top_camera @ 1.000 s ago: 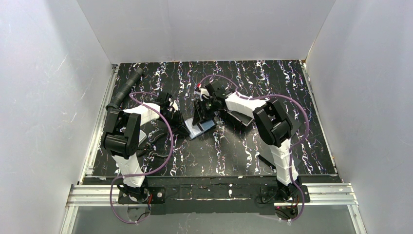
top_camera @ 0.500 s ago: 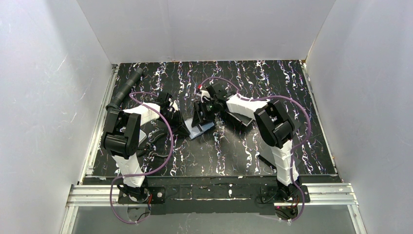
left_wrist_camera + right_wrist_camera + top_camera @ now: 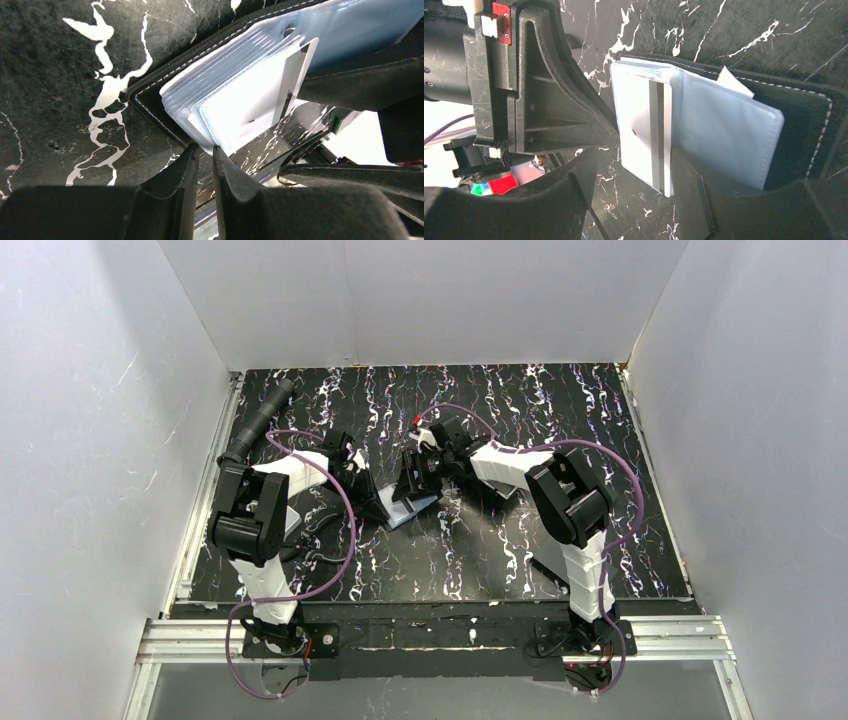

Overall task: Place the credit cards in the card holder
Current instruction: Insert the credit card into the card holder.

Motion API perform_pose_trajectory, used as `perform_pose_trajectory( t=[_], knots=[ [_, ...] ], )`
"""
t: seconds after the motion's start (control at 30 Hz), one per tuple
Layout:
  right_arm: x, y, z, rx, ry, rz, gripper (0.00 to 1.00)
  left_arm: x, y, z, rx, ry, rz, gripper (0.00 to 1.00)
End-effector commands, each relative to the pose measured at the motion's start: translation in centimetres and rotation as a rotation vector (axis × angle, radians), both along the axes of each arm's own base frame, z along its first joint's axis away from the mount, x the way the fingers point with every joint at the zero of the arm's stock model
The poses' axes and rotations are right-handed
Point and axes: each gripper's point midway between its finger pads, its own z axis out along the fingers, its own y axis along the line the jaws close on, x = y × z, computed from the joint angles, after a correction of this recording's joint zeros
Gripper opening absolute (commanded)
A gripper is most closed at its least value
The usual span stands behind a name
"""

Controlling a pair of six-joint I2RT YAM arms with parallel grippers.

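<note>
A white card [image 3: 641, 125] stands only partly inside the open card holder [image 3: 809, 115], not yet pushed home. The right fingers [image 3: 569, 190] are apart around it. The left fingers [image 3: 175, 185] pinch the holder's sleeve corner.

right fingers [image 3: 559, 200] a little wider; card holder [image 3: 413, 507] perhaps slightly leftward

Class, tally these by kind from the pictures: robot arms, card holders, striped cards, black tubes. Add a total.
robot arms: 2 (left arm, right arm)
card holder: 1
striped card: 1
black tube: 1
total: 5
</note>
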Motion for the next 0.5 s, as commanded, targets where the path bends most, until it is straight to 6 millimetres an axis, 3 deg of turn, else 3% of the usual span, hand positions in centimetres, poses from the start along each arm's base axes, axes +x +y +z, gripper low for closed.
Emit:
perform_pose_trajectory(
  t=[0.0, 0.13, 0.3, 0.4, 0.47],
  knots=[
    [-2.0, 1.2, 3.9, 0.053, -0.004, 0.051, 0.63, 0.7, 0.8, 0.2, 0.066, -0.062, -0.014, 0.16],
    [-0.2, -0.4, 4.8, -0.064, -0.105, 0.044, 0.69, 0.5, 1.3, 1.2, 0.077, -0.083, -0.02, 0.18],
    [2.9, -3.1, 8.4, -0.194, -0.254, -0.019, 0.78, 0.5, 1.7, 3.4, 0.071, -0.127, -0.028, 0.26],
    [4.8, -5.4, 11.0, -0.263, -0.319, -0.107, 0.86, 0.5, 1.5, 4.6, 0.05, -0.146, -0.032, 0.37],
    [6.0, -7.7, 12.1, -0.324, -0.317, -0.216, 0.97, 0.3, 1.3, 5.3, 0.033, -0.156, -0.034, 0.44]
  ],
)
